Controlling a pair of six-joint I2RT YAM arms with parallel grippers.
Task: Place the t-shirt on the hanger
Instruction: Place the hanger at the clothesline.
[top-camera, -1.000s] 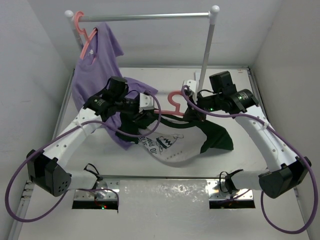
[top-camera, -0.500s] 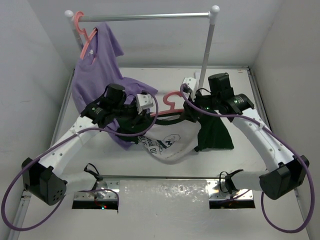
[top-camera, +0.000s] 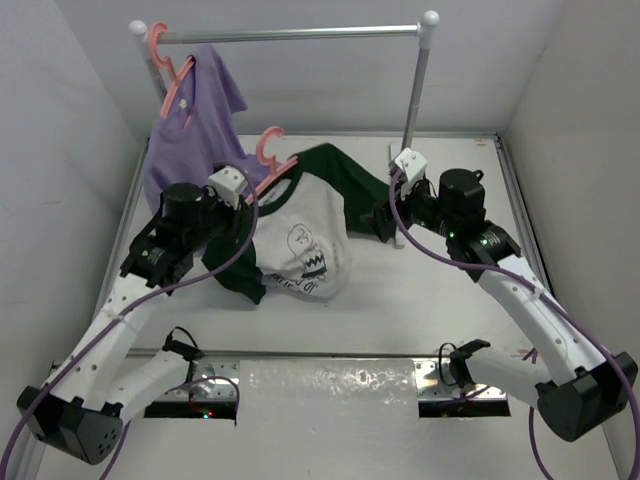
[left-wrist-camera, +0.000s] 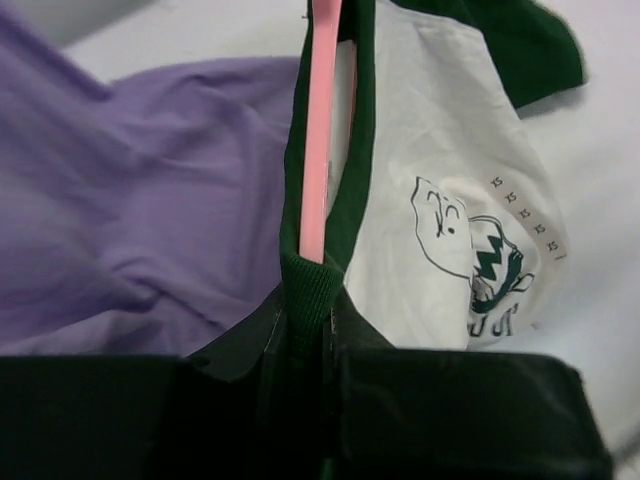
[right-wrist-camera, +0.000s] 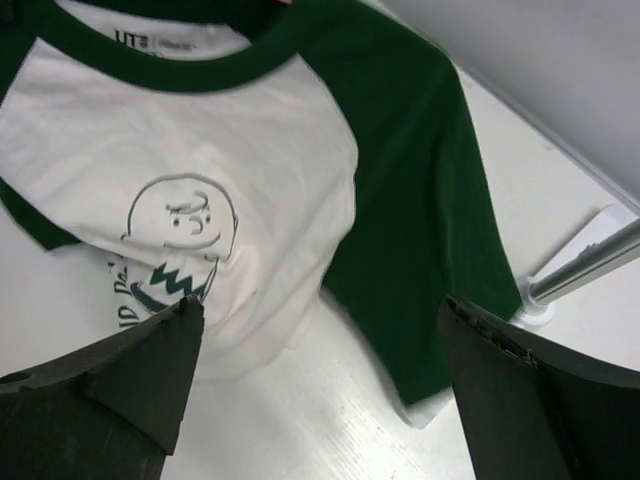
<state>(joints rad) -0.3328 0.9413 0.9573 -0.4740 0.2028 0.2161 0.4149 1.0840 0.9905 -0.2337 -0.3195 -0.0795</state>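
The t-shirt (top-camera: 300, 240), white with dark green sleeves and a cartoon print, hangs off the pink hanger (top-camera: 268, 150) above the table's middle-left. The hanger's arm (left-wrist-camera: 320, 130) runs down inside the green collar (left-wrist-camera: 312, 285). My left gripper (top-camera: 250, 198) (left-wrist-camera: 312, 335) is shut on that collar where the hanger goes into it. My right gripper (top-camera: 383, 222) (right-wrist-camera: 320, 330) stands wide open to the right of the shirt, with nothing between its fingers (right-wrist-camera: 130, 385). In the right wrist view the shirt's front (right-wrist-camera: 200, 170) and one green sleeve (right-wrist-camera: 420, 210) lie just beyond the gripper.
A plain purple t-shirt (top-camera: 190, 120) (left-wrist-camera: 120, 220) hangs on another pink hanger from the grey rack rail (top-camera: 300, 33) at the back left, close behind my left gripper. The rack's right post (top-camera: 415, 100) (right-wrist-camera: 590, 272) stands just beside my right gripper.
My right gripper has opened, let go of the shirt and moved a little toward the rack. My left arm has carried the hanger and shirt to the left, and the shirt now hangs spread out.
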